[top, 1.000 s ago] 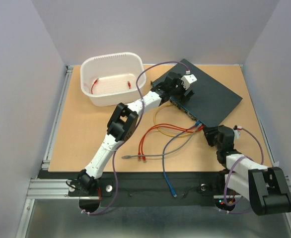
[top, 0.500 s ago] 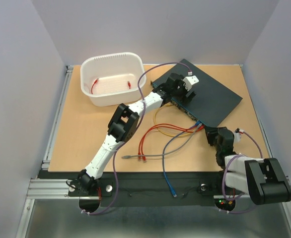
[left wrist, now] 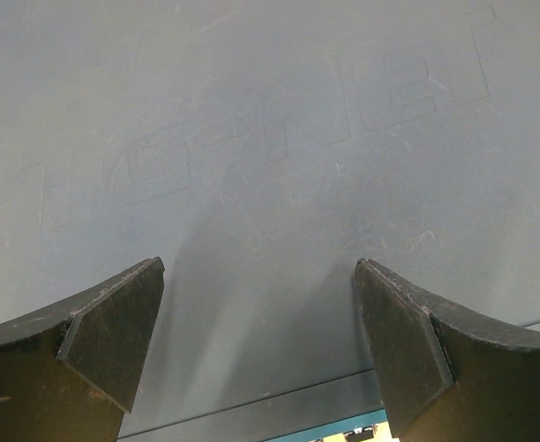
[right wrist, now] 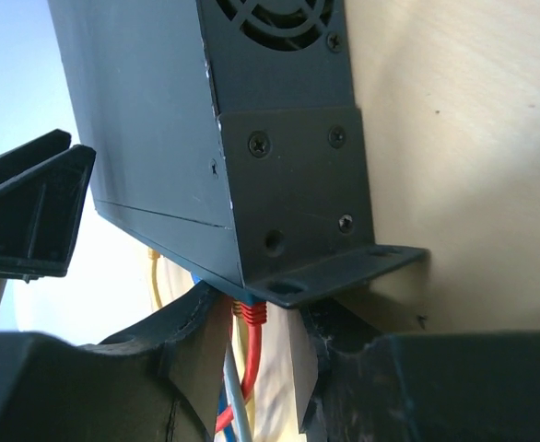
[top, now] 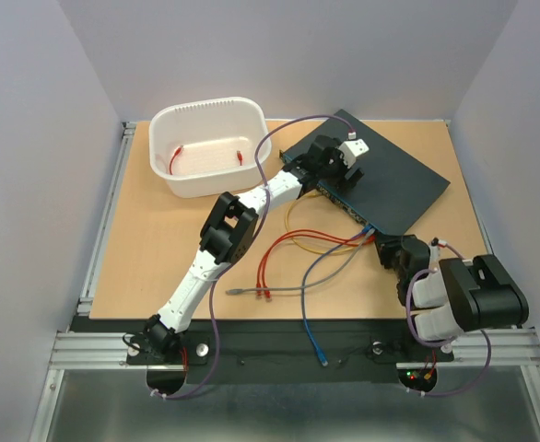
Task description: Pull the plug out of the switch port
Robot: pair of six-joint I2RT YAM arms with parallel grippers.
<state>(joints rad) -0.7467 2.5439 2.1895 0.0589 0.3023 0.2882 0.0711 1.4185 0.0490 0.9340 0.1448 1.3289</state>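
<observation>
Right gripper [right wrist: 252,339] is straddling the small red plug [right wrist: 250,314], jaws narrowed partway. Can't tell whether the pads are actually biting on it. The plug is sitting at the port edge, by the near corner of the large flat dark blue-grey metal switch [top: 394,180], which is lying angled at the far right of the tan wooden table [top: 159,249]. Versus a second ago, the right arm's black elbow is swinging farther and left while the wrist is barely shifting. Left gripper [left wrist: 256,345] is staying wide open and empty over the switch's top.
</observation>
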